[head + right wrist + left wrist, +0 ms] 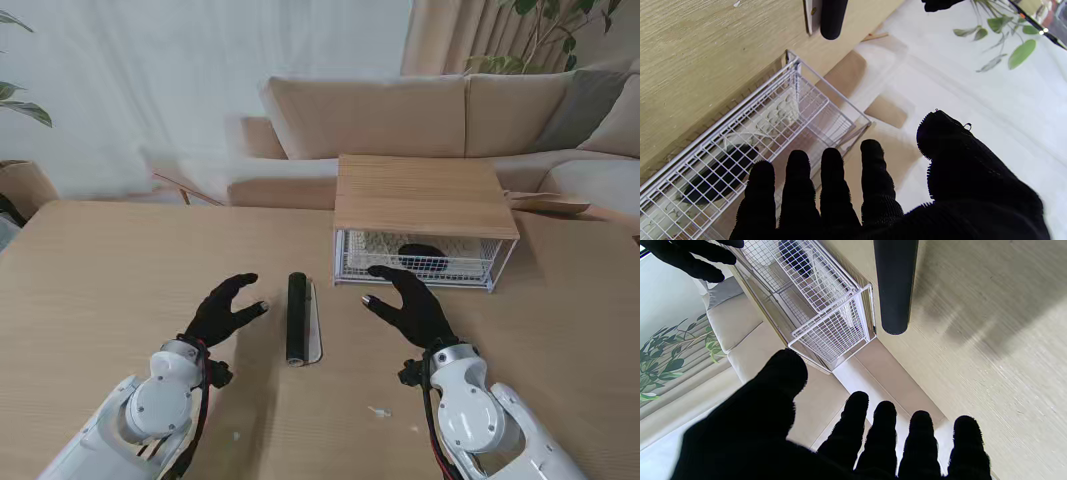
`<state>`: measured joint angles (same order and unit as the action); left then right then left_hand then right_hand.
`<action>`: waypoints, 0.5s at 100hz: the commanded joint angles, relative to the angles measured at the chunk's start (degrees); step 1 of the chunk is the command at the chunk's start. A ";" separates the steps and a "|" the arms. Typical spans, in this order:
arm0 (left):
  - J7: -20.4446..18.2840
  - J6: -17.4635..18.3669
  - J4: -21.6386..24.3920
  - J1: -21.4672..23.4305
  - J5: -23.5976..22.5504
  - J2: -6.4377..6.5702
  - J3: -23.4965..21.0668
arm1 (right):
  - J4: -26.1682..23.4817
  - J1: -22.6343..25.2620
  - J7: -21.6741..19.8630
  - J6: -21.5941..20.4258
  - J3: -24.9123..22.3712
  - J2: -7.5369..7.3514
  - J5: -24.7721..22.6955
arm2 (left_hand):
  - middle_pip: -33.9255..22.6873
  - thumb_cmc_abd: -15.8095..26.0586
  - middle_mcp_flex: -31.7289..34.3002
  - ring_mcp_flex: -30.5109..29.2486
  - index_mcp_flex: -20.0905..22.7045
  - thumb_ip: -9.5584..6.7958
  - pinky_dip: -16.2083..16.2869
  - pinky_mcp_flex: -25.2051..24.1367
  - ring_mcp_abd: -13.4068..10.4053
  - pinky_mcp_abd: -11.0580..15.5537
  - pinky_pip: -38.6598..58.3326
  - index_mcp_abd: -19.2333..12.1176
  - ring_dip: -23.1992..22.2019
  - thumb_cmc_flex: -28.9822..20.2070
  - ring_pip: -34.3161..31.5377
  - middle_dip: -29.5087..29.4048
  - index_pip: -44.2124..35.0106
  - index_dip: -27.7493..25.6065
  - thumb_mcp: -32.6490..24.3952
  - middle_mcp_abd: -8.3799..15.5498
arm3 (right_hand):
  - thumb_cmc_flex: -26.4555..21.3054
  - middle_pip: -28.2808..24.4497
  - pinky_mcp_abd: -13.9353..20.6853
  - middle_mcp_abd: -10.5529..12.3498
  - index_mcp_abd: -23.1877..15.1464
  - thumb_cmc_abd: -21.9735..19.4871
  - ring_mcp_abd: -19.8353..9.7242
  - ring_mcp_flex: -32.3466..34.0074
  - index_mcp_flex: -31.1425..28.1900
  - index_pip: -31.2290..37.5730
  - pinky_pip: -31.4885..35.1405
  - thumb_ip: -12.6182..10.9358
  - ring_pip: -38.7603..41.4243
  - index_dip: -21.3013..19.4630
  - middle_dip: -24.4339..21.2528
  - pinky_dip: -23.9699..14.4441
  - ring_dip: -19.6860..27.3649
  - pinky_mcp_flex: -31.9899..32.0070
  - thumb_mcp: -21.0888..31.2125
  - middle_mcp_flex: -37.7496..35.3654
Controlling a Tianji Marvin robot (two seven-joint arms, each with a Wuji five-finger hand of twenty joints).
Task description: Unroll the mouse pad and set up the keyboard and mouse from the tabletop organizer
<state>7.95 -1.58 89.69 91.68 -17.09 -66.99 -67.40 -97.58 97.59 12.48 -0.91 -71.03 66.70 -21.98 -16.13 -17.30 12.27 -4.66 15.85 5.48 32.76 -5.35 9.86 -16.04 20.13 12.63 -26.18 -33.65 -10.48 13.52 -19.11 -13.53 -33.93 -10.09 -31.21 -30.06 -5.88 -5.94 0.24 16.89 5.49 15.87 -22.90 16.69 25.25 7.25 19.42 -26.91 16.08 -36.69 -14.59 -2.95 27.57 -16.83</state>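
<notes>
The mouse pad [297,317] lies rolled mid-counter between the left hand [226,310] and right hand [412,305], both spread wide and empty. Mouse [423,256] and keyboard [375,246] sit in the organizer [425,196] toward the far edge; nothing set up.

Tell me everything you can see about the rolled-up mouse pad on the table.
The mouse pad is a black roll, matte and fabric-like, lying flat on the wooden table with its length running away from me. A pale loose flap pokes out along its right side. It lies between the left hand and right hand, both open, neither touching it. The wire organizer stands apart, farther off to the right. It is not yet unrolled.
</notes>
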 commanded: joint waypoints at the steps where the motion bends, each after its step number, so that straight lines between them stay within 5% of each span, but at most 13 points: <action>1: -0.81 -0.30 0.90 0.38 -0.23 0.00 -0.05 | -0.36 0.42 -0.68 0.09 0.01 0.38 -0.05 | -0.66 -0.79 -0.75 0.96 -0.53 -2.03 0.51 -0.44 -0.26 -0.62 -2.13 -0.24 -0.43 1.31 -0.59 0.74 0.27 0.39 -0.59 1.25 | 1.32 0.85 2.24 2.16 -2.36 -2.08 -1.85 -1.65 1.64 0.19 -2.19 -4.13 -0.65 0.82 -0.38 -1.10 0.49 0.81 -1.32 1.36; 35: 0.33 -2.47 1.33 0.47 -1.44 -0.22 0.76 | -0.88 0.60 -0.03 1.07 -0.14 0.63 0.46 | -5.43 -1.14 -0.40 0.31 1.99 -2.14 1.57 0.47 0.89 -1.56 -2.79 1.02 -1.91 0.86 -4.55 3.41 -0.07 0.16 -0.43 0.38 | 1.01 0.39 2.00 1.45 -1.69 -2.05 -1.45 -1.52 0.96 1.11 -2.23 -4.20 -0.08 0.94 -0.19 -1.85 0.17 0.64 -1.02 0.77; 50: -1.37 -12.05 2.79 -0.78 -5.23 0.17 3.48 | -1.30 0.95 0.52 0.91 -0.69 0.74 0.56 | -9.22 -2.22 -0.71 -0.30 0.85 -2.32 7.25 0.33 4.11 -1.02 5.70 5.39 -5.75 3.51 -10.56 6.75 -1.12 -0.56 3.21 -2.72 | 1.00 0.10 1.80 1.17 -1.56 -2.02 -1.23 -1.43 0.90 1.49 -2.09 -4.21 0.21 0.87 -0.06 -2.30 0.04 0.45 -0.85 0.66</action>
<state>9.39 -11.92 91.21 91.33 -21.60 -66.74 -64.75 -98.19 97.94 13.32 -0.08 -71.48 66.94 -21.67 -23.59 -18.67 12.27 -4.71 17.53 5.46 37.15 -4.70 12.85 -17.00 21.33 15.85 -29.82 -32.94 -18.54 18.31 -19.42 -13.53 -32.59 -10.54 -31.21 -30.06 -5.88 -5.94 0.24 16.89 5.49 15.87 -22.90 17.46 24.80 5.42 19.42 -26.87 16.07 -37.37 -14.59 -2.95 27.57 -16.83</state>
